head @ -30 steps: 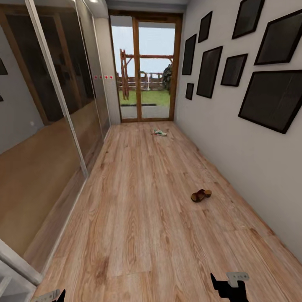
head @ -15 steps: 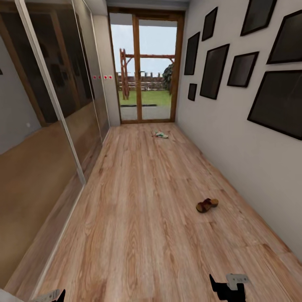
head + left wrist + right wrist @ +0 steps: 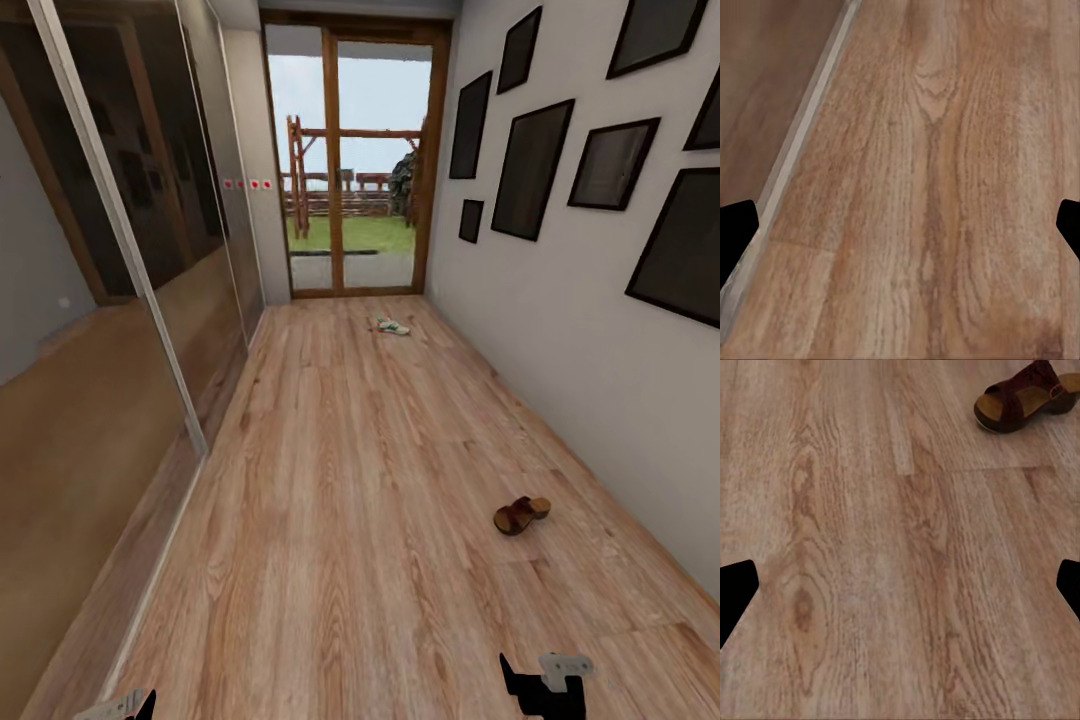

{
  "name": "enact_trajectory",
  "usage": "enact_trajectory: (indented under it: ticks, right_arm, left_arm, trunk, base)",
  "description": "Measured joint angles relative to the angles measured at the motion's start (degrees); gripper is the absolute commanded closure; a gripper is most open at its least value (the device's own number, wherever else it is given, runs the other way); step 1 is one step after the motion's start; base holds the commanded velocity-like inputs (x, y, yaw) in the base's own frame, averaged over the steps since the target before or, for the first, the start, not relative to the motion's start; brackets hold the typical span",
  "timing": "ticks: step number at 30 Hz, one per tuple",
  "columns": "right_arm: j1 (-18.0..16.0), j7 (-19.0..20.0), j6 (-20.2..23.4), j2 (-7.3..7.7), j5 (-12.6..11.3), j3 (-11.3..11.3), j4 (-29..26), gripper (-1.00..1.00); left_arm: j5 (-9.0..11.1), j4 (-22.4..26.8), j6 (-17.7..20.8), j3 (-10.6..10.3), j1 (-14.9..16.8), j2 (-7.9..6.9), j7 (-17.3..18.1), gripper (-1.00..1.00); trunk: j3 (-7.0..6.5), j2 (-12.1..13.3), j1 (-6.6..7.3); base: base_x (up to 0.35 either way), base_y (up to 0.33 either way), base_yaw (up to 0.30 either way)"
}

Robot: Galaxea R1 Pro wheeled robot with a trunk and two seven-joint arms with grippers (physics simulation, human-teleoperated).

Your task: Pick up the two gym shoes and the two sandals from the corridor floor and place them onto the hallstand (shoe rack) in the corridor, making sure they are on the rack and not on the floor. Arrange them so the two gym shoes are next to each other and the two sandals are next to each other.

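A brown sandal [image 3: 521, 514] lies on the corridor floor [image 3: 350, 500] right of centre, near the picture-hung wall [image 3: 580, 330], resting on its sole with its long axis slanted across the planks, one end angled toward that wall and the far door; which end is the toe is hard to tell from the head view. In the right wrist view the same sandal [image 3: 1027, 397] shows its tan insole and dark strap, lying ahead of the right gripper [image 3: 900, 585], whose dark fingers [image 3: 735, 592] sit at the two edges of that picture, spread wide with only bare floor between them. The left gripper [image 3: 900, 225] is likewise spread wide, holding nothing, over planks beside the mirrored wardrobe's floor rail [image 3: 795, 150]. Far down the corridor, close to the glass door [image 3: 350, 160], a white gym shoe [image 3: 392, 326] with green markings lies with its long axis roughly across the corridor; its heading is too small to tell.
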State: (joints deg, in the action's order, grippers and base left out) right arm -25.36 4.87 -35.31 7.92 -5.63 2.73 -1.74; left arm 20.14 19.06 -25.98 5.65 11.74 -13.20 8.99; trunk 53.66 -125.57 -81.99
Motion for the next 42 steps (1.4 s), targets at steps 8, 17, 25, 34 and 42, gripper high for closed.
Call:
enact_trajectory:
  ticks: [8, 17, 25, 34, 42]
  right_arm:
    - [0.00, -0.01, -0.01, -0.02, 0.00, 0.00, 0.00, -1.00]
    - [0.00, -0.01, -0.02, -0.02, 0.00, 0.00, 0.01, -1.00]
    - [0.00, -0.01, -0.03, -0.02, 0.00, 0.00, 0.01, -1.00]
    - [0.00, -0.01, -0.03, -0.02, 0.00, 0.00, 0.01, -1.00]
    - [0.00, -0.01, -0.03, -0.02, 0.00, 0.00, 0.01, -1.00]
  left_arm:
    - [0.00, -0.01, 0.00, 0.00, 0.00, 0.00, 0.00, -1.00]
    - [-0.05, -0.02, 0.00, -0.01, 0.00, 0.00, 0.00, -1.00]
    - [-0.07, -0.02, 0.00, -0.04, 0.00, 0.00, 0.04, -1.00]
    - [-0.02, -0.02, 0.00, -0.02, 0.02, 0.00, 0.04, -1.00]
    - [0.00, -0.02, 0.00, -0.01, 0.02, 0.00, 0.03, -1.00]
  trunk:
    - [0.00, 0.00, 0.00]
    - [0.00, 0.00, 0.00]
    - [0.00, 0.00, 0.00]
    - [0.00, 0.00, 0.00]
    - [0.00, 0.00, 0.00]
  base:
    - [0.314, 0.160, 0.000]
    - [0.334, 0.032, 0.000]
    - [0.339, 0.003, 0.000]
    - [0.340, 0.000, 0.000]
    - [0.340, 0.000, 0.000]
